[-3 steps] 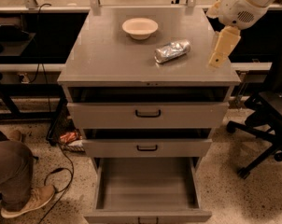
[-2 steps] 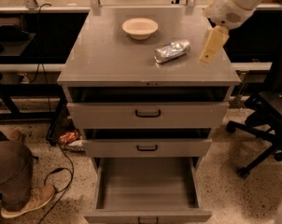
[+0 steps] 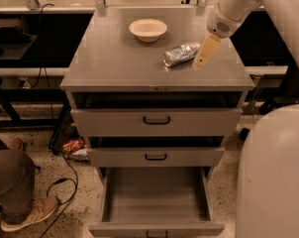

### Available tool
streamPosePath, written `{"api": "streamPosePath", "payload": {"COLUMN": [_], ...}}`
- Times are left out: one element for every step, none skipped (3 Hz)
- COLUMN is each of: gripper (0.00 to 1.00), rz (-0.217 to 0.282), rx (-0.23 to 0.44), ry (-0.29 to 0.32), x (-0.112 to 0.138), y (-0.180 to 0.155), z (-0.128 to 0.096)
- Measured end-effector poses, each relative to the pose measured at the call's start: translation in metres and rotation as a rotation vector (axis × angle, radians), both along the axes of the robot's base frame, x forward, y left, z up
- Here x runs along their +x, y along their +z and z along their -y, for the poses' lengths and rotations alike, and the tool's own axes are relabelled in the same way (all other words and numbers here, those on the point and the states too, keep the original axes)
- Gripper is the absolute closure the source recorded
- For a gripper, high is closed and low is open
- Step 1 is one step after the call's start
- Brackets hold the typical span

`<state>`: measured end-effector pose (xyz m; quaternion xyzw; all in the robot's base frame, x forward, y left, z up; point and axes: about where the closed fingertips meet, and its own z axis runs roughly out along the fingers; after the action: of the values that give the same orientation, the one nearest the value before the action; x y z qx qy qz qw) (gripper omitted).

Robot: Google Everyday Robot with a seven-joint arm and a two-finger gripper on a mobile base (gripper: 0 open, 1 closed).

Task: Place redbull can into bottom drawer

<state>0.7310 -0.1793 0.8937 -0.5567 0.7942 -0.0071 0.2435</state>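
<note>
Gripper has come closer — tip just beside the redbull can, grip state unclear.

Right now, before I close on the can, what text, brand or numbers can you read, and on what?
No text can be read anywhere.
redbull can, lying on the cabinet top: faint markings, unreadable.
bottom drawer, pulled open: no label.
gripper, just right of the can: no marking.

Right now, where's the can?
Camera view: can lies on the right half of the cabinet top, nearer than the bowl, gripper just right of it.
</note>
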Motion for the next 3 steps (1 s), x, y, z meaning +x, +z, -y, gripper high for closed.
{"api": "streamPosePath", "payload": {"gripper": [0.0,0.0,0.0], "rz": [-0.036,-0.049,-0.048], "rx": [-0.004,-0.014,-0.023], "ry": [0.011,0.046,0.082], "x": [0.016,0.031,0.037], "y": [-0.019,-0.028,-0.029], "z": [-0.014,-0.03,-0.041]}}
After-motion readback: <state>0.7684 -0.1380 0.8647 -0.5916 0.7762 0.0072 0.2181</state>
